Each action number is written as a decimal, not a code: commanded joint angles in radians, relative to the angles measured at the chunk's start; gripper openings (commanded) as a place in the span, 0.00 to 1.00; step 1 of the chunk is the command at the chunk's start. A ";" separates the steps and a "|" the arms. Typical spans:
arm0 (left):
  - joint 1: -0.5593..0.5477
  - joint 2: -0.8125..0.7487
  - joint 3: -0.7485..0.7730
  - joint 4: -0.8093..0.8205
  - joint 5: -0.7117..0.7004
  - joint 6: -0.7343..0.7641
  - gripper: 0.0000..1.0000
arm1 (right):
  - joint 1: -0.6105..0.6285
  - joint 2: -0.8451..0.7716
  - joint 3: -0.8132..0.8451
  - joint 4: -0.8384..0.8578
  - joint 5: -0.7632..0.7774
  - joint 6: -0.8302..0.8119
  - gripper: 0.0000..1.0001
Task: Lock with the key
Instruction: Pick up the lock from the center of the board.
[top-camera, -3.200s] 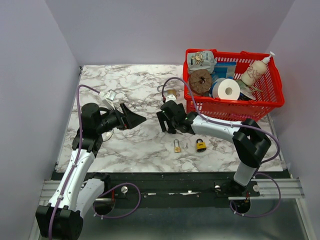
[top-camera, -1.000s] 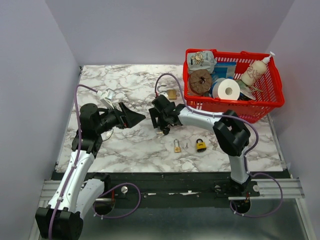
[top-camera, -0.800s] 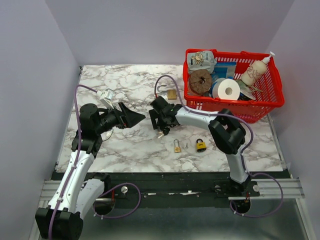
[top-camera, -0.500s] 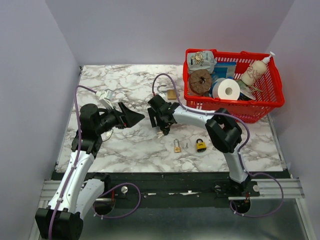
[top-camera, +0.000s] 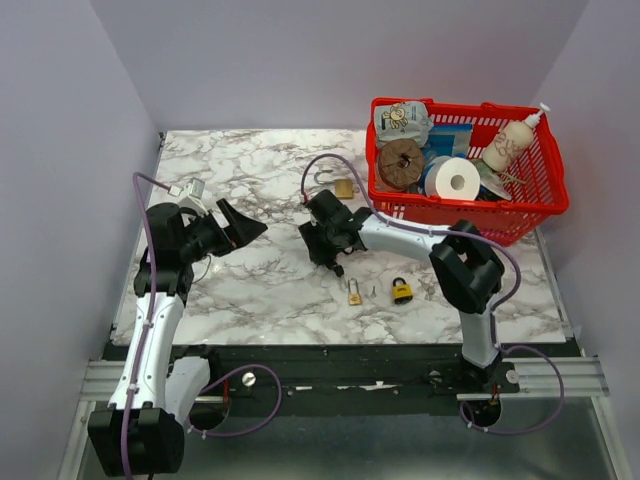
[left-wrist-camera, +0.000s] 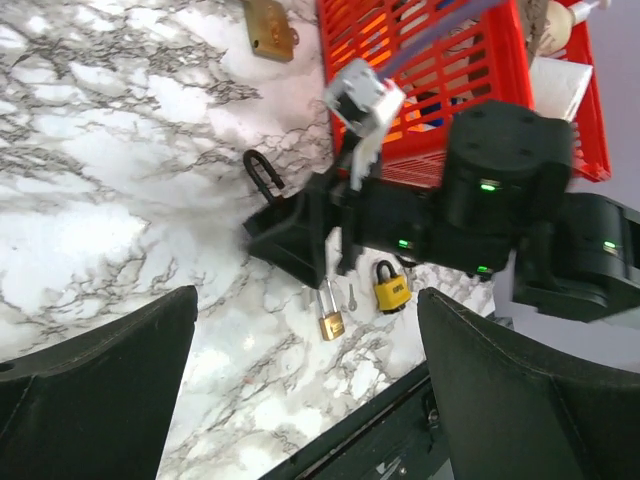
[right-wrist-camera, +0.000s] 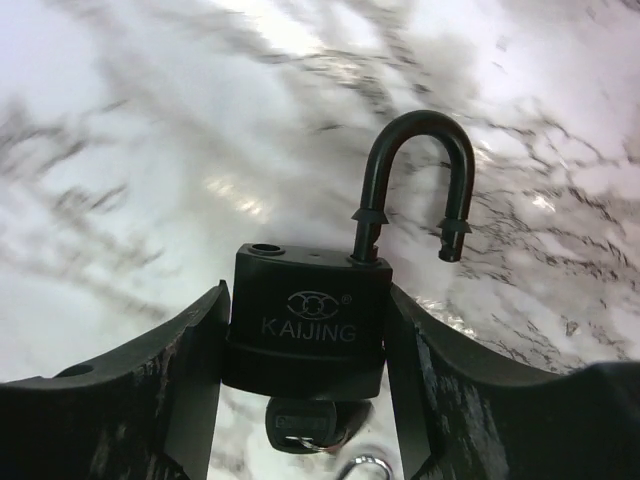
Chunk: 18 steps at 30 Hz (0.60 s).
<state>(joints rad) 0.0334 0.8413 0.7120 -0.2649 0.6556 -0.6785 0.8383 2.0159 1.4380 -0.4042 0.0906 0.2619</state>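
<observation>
Right gripper (right-wrist-camera: 305, 335) clamped on black padlock (right-wrist-camera: 305, 300) body, shackle (right-wrist-camera: 412, 130) open, left gripper (left-wrist-camera: 305, 395) wide open, empty

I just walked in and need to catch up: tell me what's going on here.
The right gripper has its jaws pressed against both sides of a black padlock on the marble table. The shackle stands open and a key sits in the lock's bottom. The left gripper hovers nearby, jaws wide open and empty. Nothing is locked yet.
</observation>
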 joint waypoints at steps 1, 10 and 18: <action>0.080 0.064 0.052 -0.091 0.140 0.074 0.98 | 0.013 -0.176 -0.027 0.117 -0.259 -0.231 0.01; 0.117 0.104 0.081 0.116 0.525 0.214 0.89 | 0.016 -0.417 -0.074 0.104 -0.641 -0.631 0.01; 0.115 0.147 0.417 -0.941 0.521 1.851 0.85 | 0.016 -0.557 -0.012 -0.158 -0.985 -0.798 0.01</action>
<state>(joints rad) 0.1440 0.9848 1.0271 -0.6323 1.1339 0.1665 0.8455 1.4975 1.3697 -0.4248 -0.6445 -0.3889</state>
